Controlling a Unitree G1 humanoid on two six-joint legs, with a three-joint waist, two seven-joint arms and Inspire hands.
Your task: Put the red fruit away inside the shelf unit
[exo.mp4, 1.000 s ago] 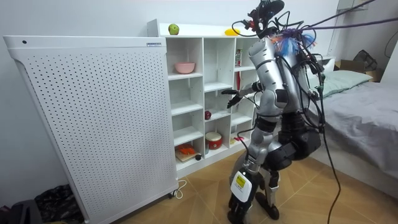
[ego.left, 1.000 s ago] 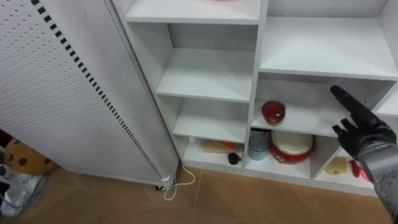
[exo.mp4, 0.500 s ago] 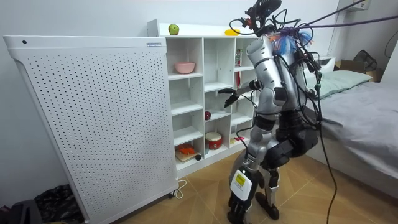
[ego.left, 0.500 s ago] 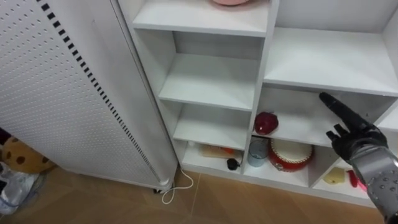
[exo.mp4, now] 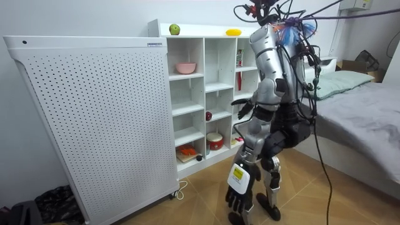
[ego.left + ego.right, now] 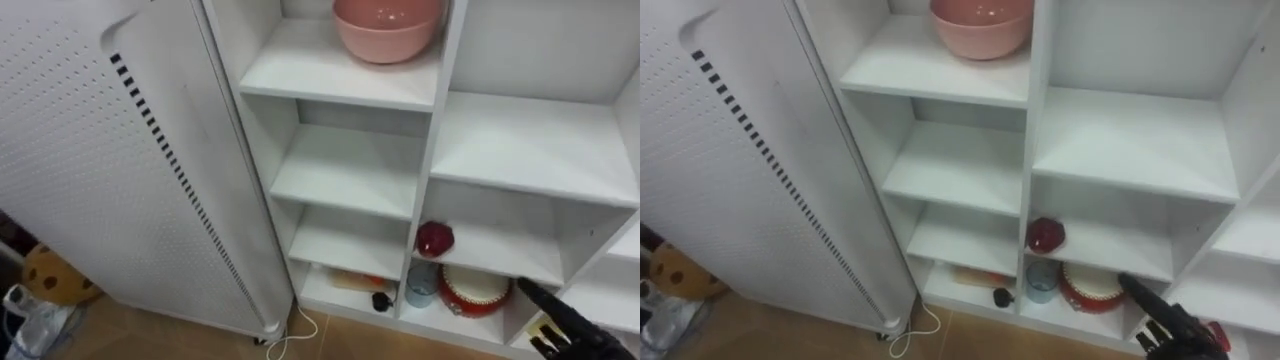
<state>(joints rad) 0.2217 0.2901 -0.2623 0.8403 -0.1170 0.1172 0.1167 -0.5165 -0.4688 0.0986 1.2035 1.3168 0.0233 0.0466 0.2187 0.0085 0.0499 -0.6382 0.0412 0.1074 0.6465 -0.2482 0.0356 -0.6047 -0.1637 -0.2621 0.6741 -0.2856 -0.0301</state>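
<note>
Finding: the dark red, rounded fruit [image 6: 435, 239] lies alone on a shelf of the white open-fronted shelf unit [image 6: 350, 160], in the compartment directly above the red round tin [image 6: 472, 291]. Nothing touches it.

Right hand [image 6: 570, 323]: low and to the right of the tin, in front of the unit's bottom row. Its fingers are held out nearly straight and it holds nothing. Left hand: I cannot place it with confidence against the body in the room view, but it is open.

Change noted: half a second ago the right hand pointed into the compartment beside the fruit, above the tin. It now sits at about the tin's level, with a fingertip at the front edge of the shelves. The robot also stands straighter in the room view and the head camera has lifted. A pink ceramic bowl [image 6: 389, 24], well above the tin and one column to its left, has come into sight through that camera shift, not through any move of the bowl. The fruit and tin have not moved on their shelves.

Assessment: this fruit looks set down and released. A green apple [image 5: 174, 29] and a yellow fruit [image 5: 233, 32] sit on the unit's top, far above the tin — probably the next items to arrange.
</note>
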